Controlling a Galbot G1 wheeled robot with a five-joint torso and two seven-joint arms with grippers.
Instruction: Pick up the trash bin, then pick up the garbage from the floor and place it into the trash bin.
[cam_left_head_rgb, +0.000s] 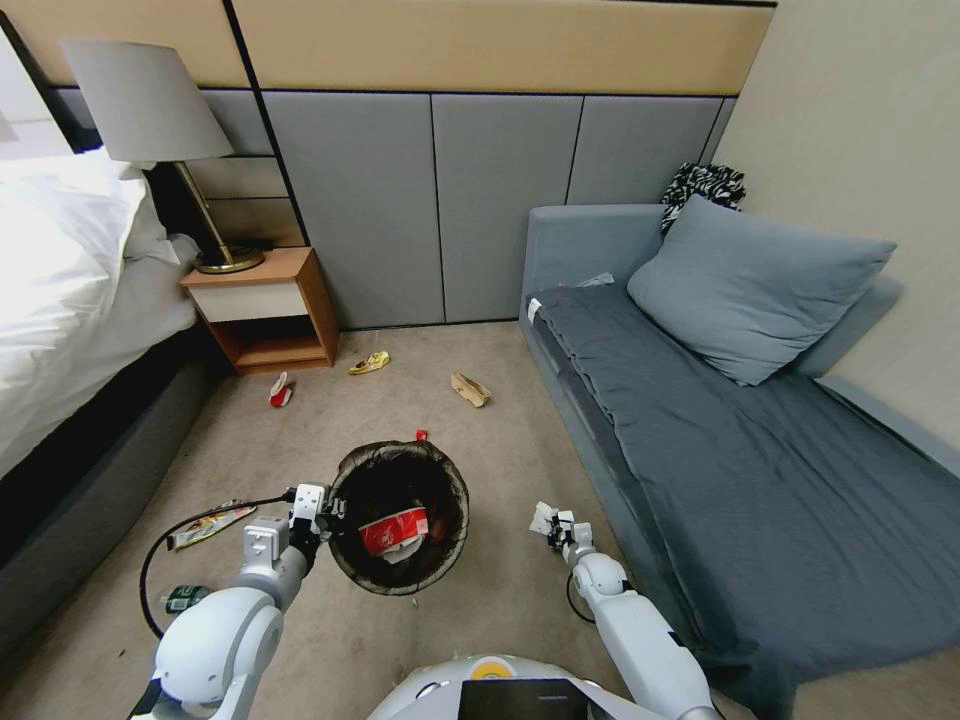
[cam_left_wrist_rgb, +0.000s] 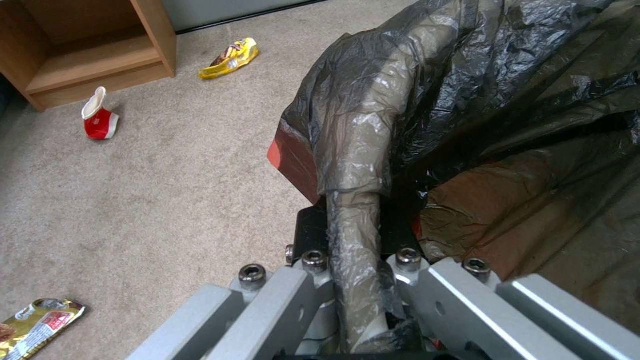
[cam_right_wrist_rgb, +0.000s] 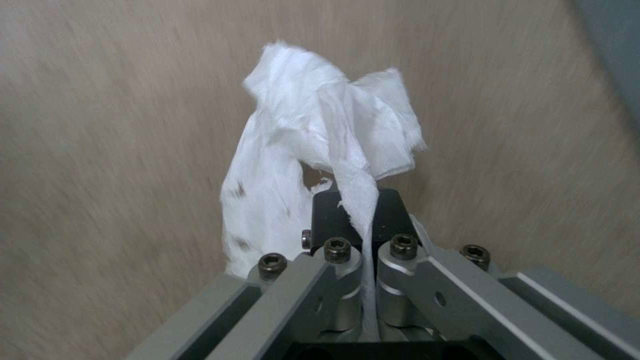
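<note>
Open carpet (cam_left_head_rgb: 480, 450) lies toward 12 o'clock; nightstand (cam_left_head_rgb: 265, 310) blocks 11, sofa (cam_left_head_rgb: 740, 440) walls 2 to 4, bed (cam_left_head_rgb: 70, 300) closes 9.

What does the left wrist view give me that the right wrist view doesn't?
Left wrist: the left gripper shut on the bin's bag-covered rim, plus a red-and-white cup, a yellow wrapper, a shiny wrapper and the nightstand. Right wrist: the right gripper shut on a white tissue. Both: beige carpet beneath.
</note>
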